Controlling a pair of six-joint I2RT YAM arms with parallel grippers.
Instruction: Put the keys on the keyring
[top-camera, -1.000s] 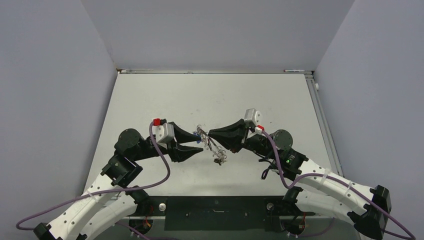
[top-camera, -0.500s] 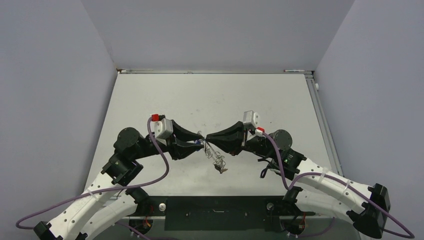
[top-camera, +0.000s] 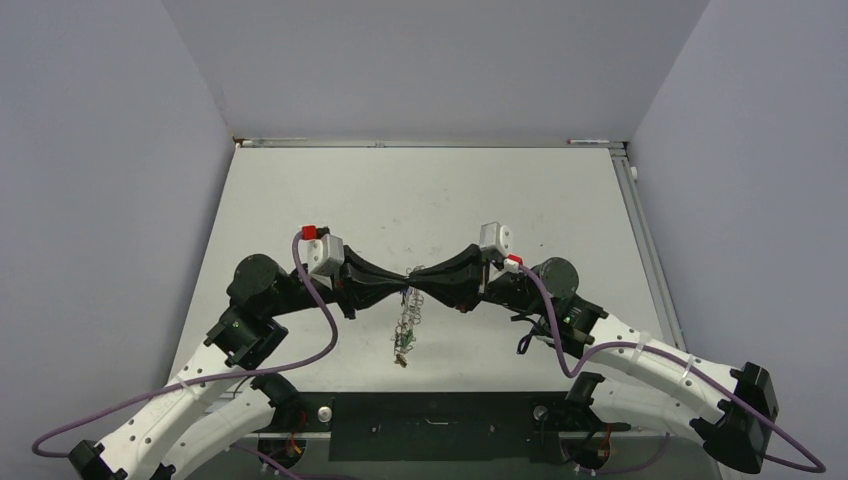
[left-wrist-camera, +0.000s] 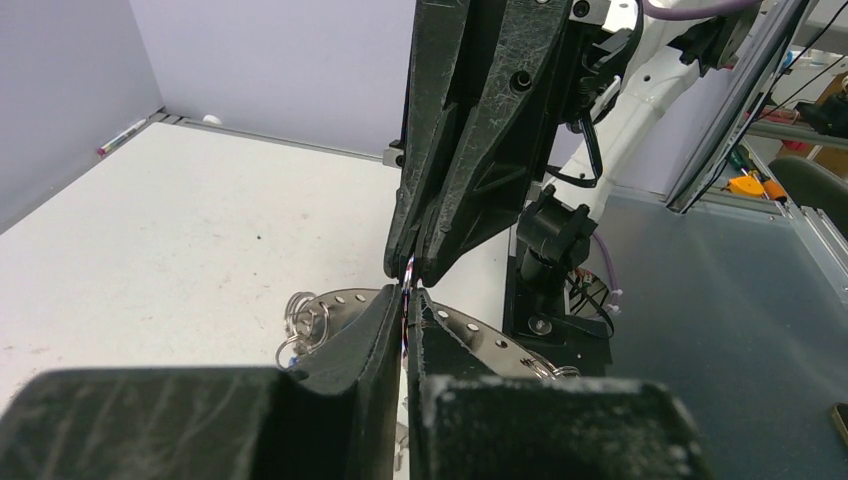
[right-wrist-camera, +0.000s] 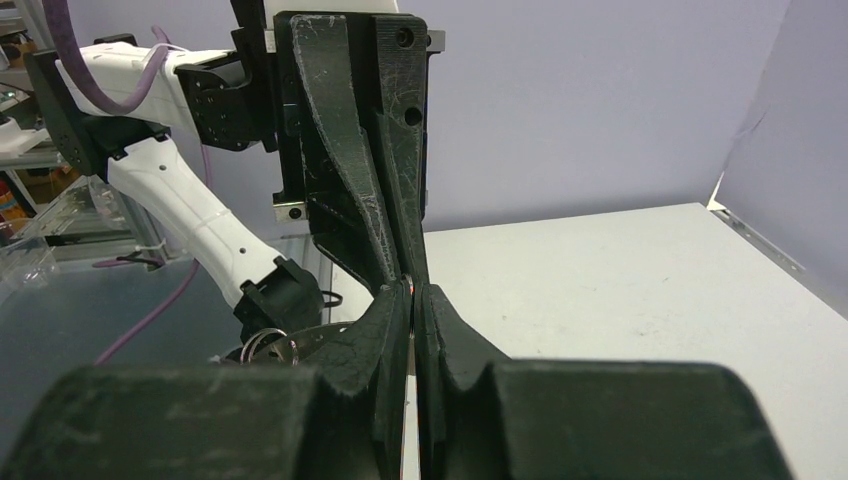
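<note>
White table (top-camera: 300, 190), perhaps scuffed; lilac walls (top-camera: 430, 60)

Robotics lab cell: white table (top-camera: 300, 200) boxed by plain grey walls (top-camera: 420, 60); left arm (top-camera: 190, 392) and right arm (top-camera: 650, 362) bolted to it, trailing purple cables (top-camera: 330, 330); equipment clutter (left-wrist-camera: 748, 185) beyond the open near side

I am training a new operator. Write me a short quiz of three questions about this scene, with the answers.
1. True or false: the left tool and the right tool are far apart.
2. Which tools are shut? A) both B) left only C) right only
3. What dangles under the tool tips, above the table?
Key: 1. False, the tips meet. 2. A. 3. The keys, on the keyring.
</note>
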